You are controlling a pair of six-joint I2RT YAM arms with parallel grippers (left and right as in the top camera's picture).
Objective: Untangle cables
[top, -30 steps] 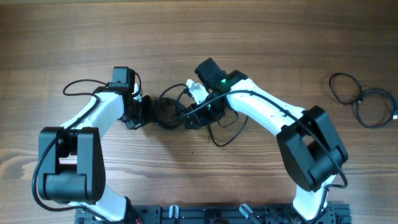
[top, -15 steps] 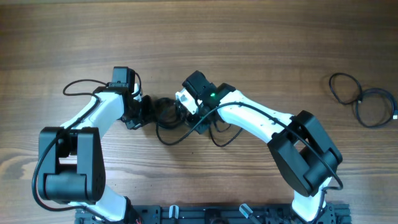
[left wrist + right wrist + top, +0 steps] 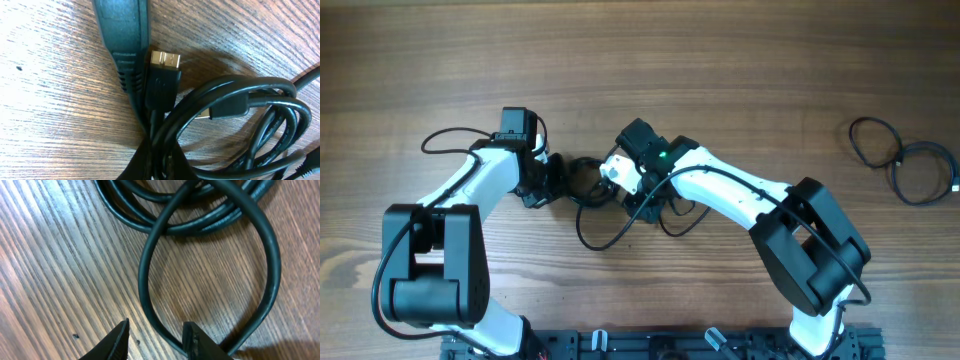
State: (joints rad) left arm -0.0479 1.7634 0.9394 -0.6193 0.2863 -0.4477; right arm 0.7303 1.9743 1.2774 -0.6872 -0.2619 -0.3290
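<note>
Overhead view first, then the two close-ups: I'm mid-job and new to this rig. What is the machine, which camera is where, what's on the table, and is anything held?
The overhead view looks down on two white-and-black robot arms at a wooden table. Each close-up comes from a camera on one arm's wrist. Between the arms lies a tangle of black cables. A second, looser bundle lies apart at the far right. The left hand is at the tangle. Its close-up shows a gold-tipped plug among the loops and its fingertips closed on the cables. The right hand is open, and one strand of a loop passes between its fingertips.
</note>
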